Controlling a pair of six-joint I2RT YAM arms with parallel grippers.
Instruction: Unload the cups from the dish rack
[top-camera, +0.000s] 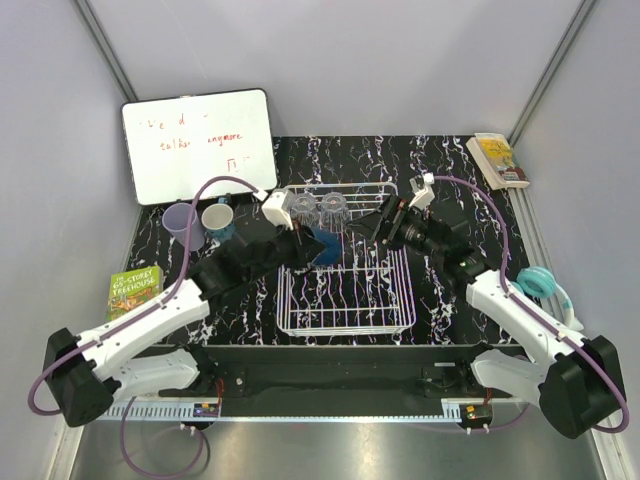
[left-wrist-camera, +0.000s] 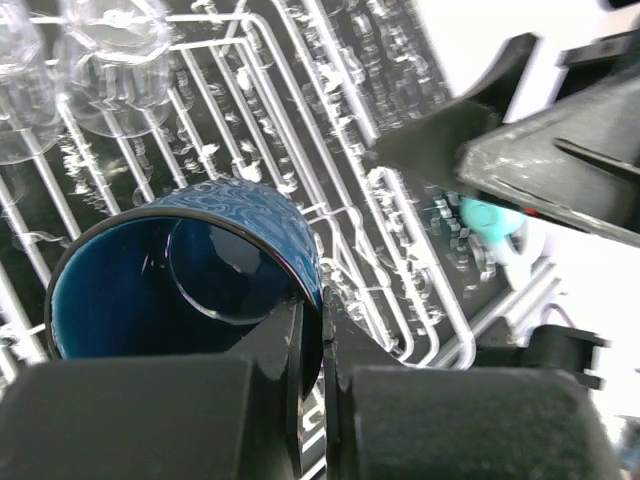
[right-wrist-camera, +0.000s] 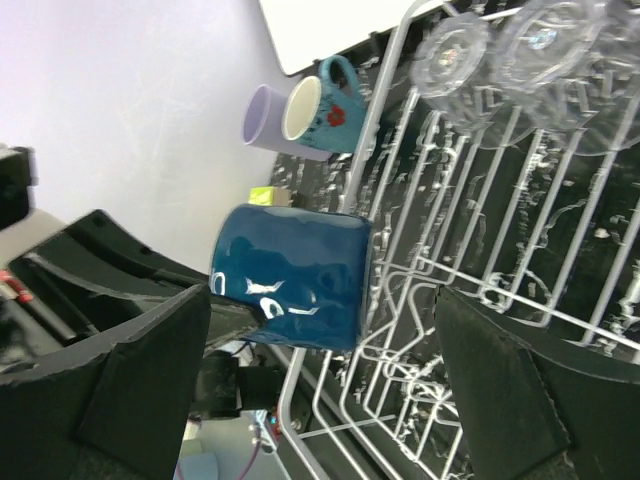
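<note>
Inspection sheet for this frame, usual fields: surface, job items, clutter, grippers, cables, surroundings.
Surface: black marbled tabletop.
Job's things: dish rack holds two clear glasses at its far end; dark blue mug tipped on its side over the rack; teal mug and lavender tumbler on the table, left of the rack.
Clutter: whiteboard, green book, yellow book, teal-and-white object at right.
Grippers: left gripper shut on the dark blue mug's rim; right gripper open, facing the mug.
Cables: purple cable on left arm, another on right.
Surroundings: grey walls; nothing else seen.

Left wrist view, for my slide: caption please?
Left gripper shut on the rim of the dark blue mug at the dish rack.
</note>
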